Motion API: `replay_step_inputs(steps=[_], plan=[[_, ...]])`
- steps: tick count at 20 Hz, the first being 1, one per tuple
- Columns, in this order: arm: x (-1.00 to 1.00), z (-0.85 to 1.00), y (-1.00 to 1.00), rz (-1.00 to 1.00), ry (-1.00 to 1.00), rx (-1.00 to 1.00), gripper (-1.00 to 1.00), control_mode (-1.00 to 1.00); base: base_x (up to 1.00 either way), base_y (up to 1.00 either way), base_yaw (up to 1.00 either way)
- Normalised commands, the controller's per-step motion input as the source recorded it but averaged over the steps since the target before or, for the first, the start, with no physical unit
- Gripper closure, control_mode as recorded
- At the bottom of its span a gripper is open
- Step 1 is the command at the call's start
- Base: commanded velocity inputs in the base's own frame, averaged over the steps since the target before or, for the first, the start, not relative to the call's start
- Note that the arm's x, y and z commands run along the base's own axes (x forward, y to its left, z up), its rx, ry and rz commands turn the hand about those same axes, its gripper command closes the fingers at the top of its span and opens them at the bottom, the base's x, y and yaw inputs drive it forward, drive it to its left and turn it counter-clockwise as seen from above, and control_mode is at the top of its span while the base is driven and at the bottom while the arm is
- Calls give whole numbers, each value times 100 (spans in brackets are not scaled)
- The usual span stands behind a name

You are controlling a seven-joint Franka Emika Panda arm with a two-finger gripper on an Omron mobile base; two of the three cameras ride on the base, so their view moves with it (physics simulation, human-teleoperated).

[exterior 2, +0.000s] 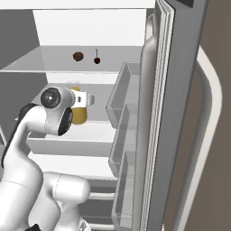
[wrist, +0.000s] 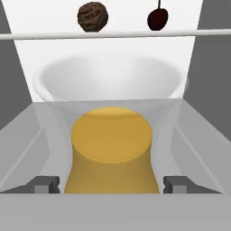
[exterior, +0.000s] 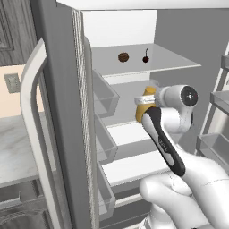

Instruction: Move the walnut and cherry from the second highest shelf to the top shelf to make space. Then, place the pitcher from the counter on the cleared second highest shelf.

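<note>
Holding one pitcher (wrist: pixel 111 153), claw (wrist: pixel 111 185) wide; one walnut (exterior: pixel 123 57), one cherry (exterior: pixel 146 58) on top shelf (exterior: pixel 174 60)

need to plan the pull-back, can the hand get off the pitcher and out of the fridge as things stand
Not yet. The hand is closed on the pitcher, its fingertips holding either side of it at the second highest shelf. The walnut and cherry sit above on the top shelf, clear of the way back.

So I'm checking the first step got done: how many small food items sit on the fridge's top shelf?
2. The walnut sits left of the cherry, both on the top shelf, apart from each other. The shelf shows nothing else; its left end is hidden in the left base view.
</note>
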Motion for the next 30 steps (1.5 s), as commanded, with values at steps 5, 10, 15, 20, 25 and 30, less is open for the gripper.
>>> replay_step_inputs(steps=[5, 10, 15, 20, 25, 30], plan=[[58, -16, 0, 5, 0, 0, 100, -100, 0, 0, 0], [64, -31, 2, 4, 0, 0, 100, -100, 0, 0, 0], [69, -32, 10, 1, 0, -1, 100, -100, 0, 0, 0], [71, -21, 19, 0, 0, -3, 100, -100, 0, 0, 0], [53, -19, 21, 0, -1, -5, -100, -100, 0, 0, 0], [16, -9, 3, 0, -6, -1, -100, -100, 0, 0, 0]])
